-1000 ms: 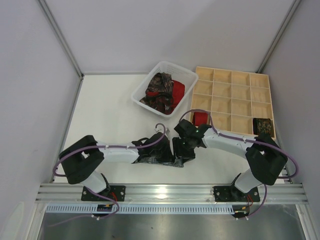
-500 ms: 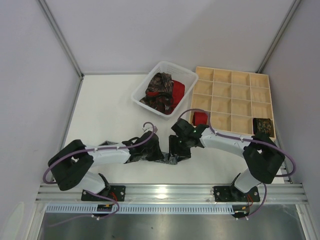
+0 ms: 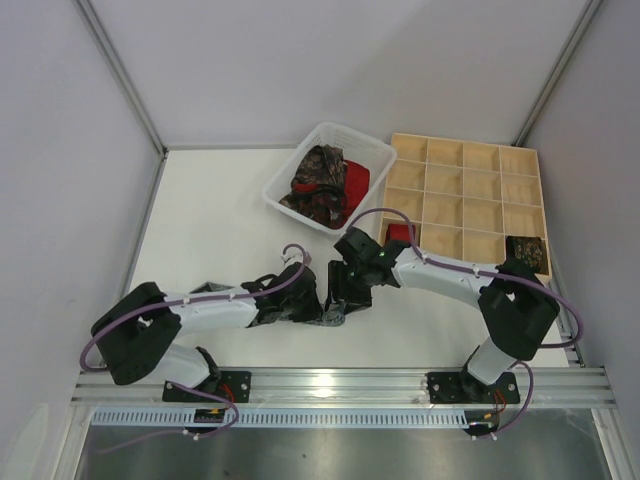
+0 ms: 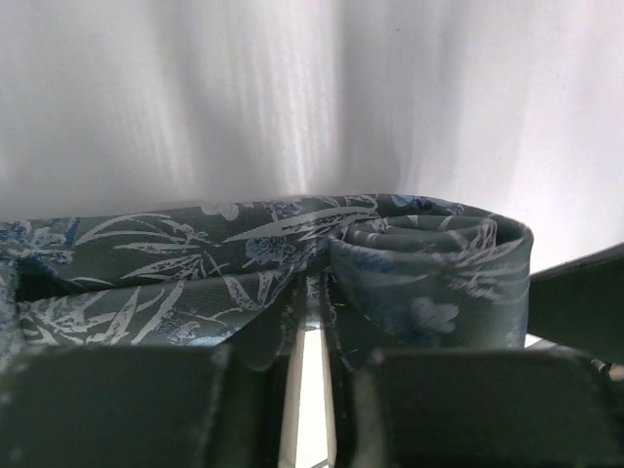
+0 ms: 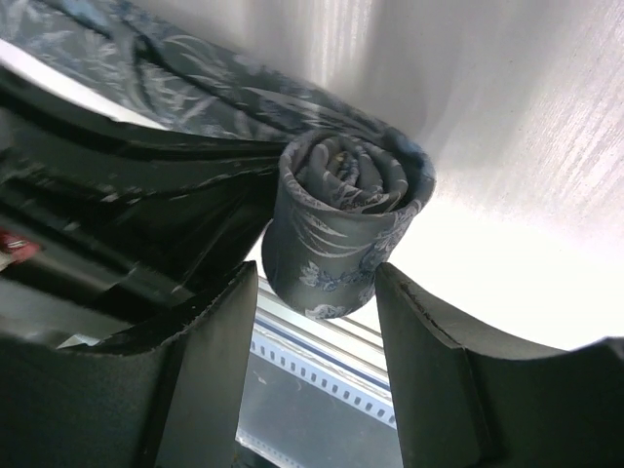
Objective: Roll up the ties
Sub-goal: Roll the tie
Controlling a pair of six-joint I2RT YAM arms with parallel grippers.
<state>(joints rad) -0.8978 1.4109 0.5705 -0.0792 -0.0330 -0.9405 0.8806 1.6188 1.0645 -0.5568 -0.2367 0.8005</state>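
The grey patterned tie [image 4: 195, 263] lies stretched across the left wrist view, its end wound into a tight roll [image 4: 429, 268]. My left gripper [image 4: 312, 356] is shut on the tie's fabric just beside the roll, with only a thin slit between the fingers. In the right wrist view the roll [image 5: 346, 219] sits just beyond my right gripper [image 5: 317, 292], which is open and straddles it with a gap on each side. From above, both grippers meet near the front middle of the table: left gripper [image 3: 306, 305], right gripper [image 3: 342, 296], grey tie [image 3: 332, 316].
A white basket [image 3: 285, 172] at the back holds a dark paisley tie [image 3: 318, 180] and a red tie [image 3: 354, 182]. The wooden grid tray [image 3: 465, 205] at the right holds a red roll [image 3: 402, 236] and a dark roll [image 3: 525, 250]. The left arm stretches low along the table's front.
Both grippers have shifted left. The small roll of tie seen between them has moved left with them, and the right gripper has come up around it.
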